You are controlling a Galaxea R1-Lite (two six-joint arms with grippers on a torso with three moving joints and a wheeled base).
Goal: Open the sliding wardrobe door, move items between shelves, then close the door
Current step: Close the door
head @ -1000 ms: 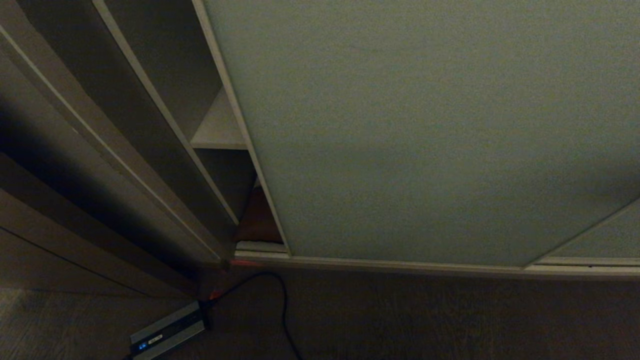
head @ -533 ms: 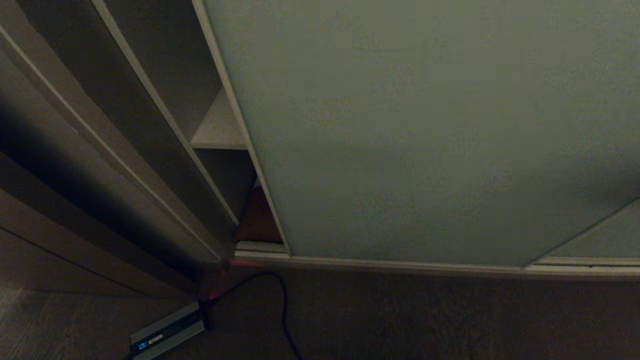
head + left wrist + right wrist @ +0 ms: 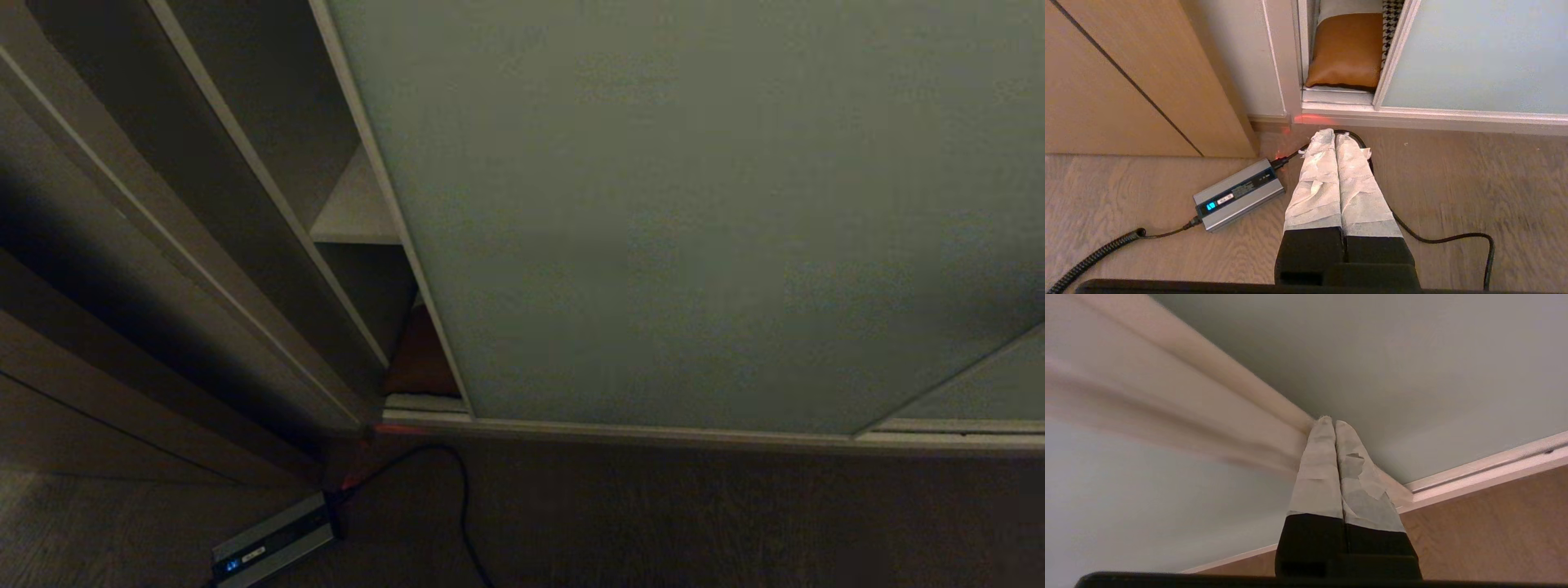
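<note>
The sliding wardrobe door is a large grey-green panel filling most of the head view. A narrow gap stays open at its left edge. In that gap a pale shelf shows above a brown cushion. Behind the brown cushion, a strip of the houndstooth cushion peeks out at the door's frame. My right gripper is shut and empty, its tips against a pale frame strip of the door. My left gripper hangs shut and empty over the floor before the gap. Neither gripper shows in the head view.
A silver-grey power brick with a blue light lies on the wood floor, beside my left gripper. Its black cable loops along the floor. A wooden side panel stands left of the gap. A second door panel overlaps at the lower right.
</note>
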